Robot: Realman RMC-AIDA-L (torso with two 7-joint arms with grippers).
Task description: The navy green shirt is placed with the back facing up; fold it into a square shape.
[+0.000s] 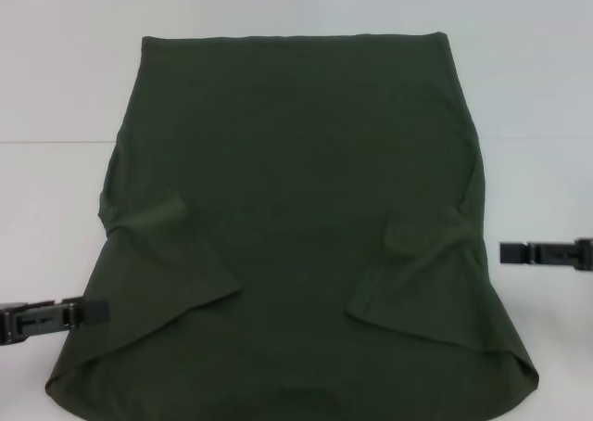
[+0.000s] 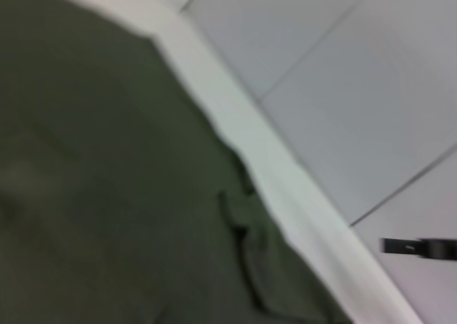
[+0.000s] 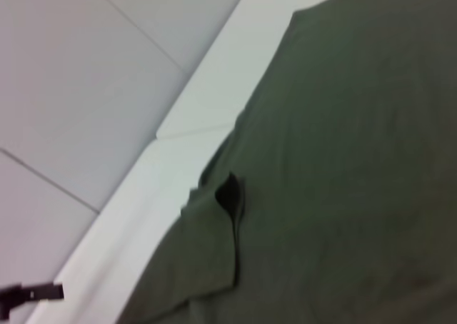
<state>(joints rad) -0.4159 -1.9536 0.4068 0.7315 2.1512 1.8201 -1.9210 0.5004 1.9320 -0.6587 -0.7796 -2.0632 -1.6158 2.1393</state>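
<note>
On the white table (image 1: 56, 87), the navy green shirt (image 1: 296, 208) lies flat, plain side up, both sleeves folded inward over the body. Left gripper (image 1: 93, 312) sits beside the shirt's left edge, right gripper (image 1: 508, 252) just off its right edge; whether either is released or clenched cannot be told.

My left gripper (image 1: 93, 311) is black, flat and blocky, with a rectangular tip and stepped segments behind it. My right gripper (image 1: 505, 252) matches it: black, squared-off, built from short rectangular links with small notches between them.
</note>
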